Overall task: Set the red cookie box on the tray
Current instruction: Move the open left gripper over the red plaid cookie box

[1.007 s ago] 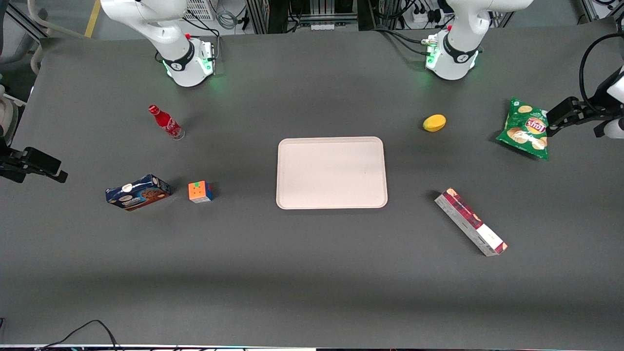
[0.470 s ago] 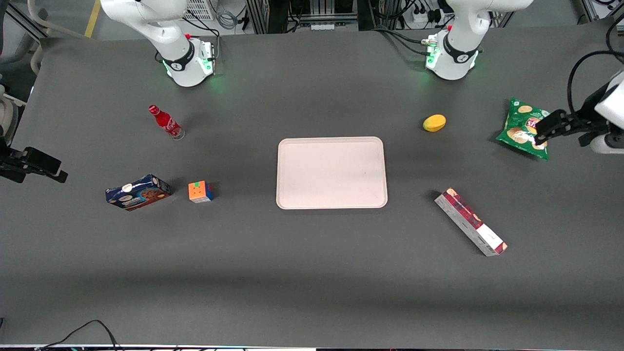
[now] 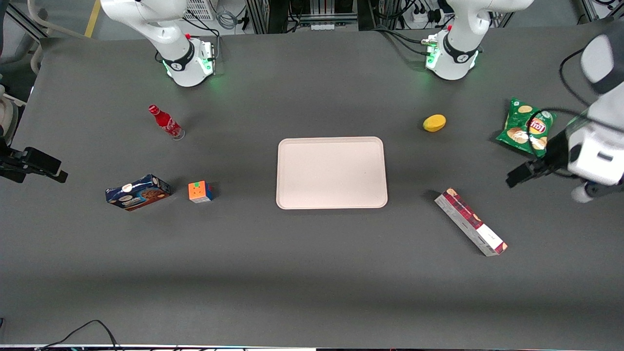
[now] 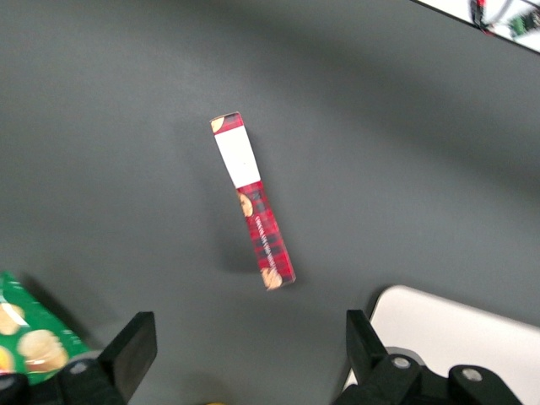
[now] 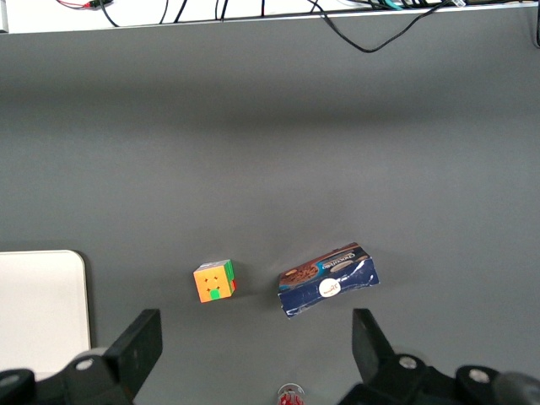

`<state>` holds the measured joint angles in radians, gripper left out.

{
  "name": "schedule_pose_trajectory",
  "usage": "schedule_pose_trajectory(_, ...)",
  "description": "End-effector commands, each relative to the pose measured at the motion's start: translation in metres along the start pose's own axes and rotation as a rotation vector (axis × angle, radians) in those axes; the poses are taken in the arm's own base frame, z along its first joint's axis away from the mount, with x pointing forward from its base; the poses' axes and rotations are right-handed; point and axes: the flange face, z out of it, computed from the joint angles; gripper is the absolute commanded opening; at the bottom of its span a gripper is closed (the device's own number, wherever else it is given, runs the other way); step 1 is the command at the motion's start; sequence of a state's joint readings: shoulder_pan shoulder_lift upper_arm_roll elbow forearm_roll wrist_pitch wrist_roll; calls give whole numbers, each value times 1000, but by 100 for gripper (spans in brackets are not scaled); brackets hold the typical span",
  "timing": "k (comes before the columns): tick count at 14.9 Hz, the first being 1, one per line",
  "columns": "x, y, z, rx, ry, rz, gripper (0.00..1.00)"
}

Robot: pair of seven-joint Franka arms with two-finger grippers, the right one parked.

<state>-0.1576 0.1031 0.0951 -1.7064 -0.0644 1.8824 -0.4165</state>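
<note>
The red cookie box [image 3: 470, 222] lies flat on the dark table, a long plaid carton with a white end, toward the working arm's end of the table and nearer the front camera than the chip bag. In the left wrist view the red cookie box [image 4: 252, 200] lies apart from the fingers. The pale pink tray [image 3: 331, 173] sits at the table's middle, and its corner, the tray [image 4: 456, 329], shows in the wrist view. My left gripper [image 3: 516, 176] hovers open above the table between the chip bag and the box. The left gripper [image 4: 246, 346] holds nothing.
A green chip bag [image 3: 526, 129] and a yellow fruit [image 3: 434, 123] lie near the working arm. Toward the parked arm's end are a blue cookie box [image 3: 138, 191], a colour cube [image 3: 200, 191] and a red bottle [image 3: 165, 122].
The left gripper has swung from over the chip bag to a spot nearer the front camera, closer to the red cookie box. The box and tray have not moved.
</note>
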Motion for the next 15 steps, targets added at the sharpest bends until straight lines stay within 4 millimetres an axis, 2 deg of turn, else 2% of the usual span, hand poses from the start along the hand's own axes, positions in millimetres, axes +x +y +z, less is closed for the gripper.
schedule_pose_trajectory(1, 20, 18, 59, 13, -19, -114, 100)
schedule_pose_trajectory(3, 26, 18, 89, 33, -41, -122, 100)
schedule_pose_trajectory(6, 33, 16, 117, 51, -58, -152, 100)
schedule_pose_trajectory(9, 40, 20, 145, 24, -53, -296, 100)
schedule_pose_trajectory(11, 41, 27, 175, 31, -63, -338, 100)
schedule_pose_trajectory(13, 44, 23, 214, 49, -63, -346, 100)
schedule_pose_trajectory(14, 46, 14, 226, 64, -60, -349, 100)
schedule_pose_trajectory(15, 46, 13, 238, 80, -63, -339, 100)
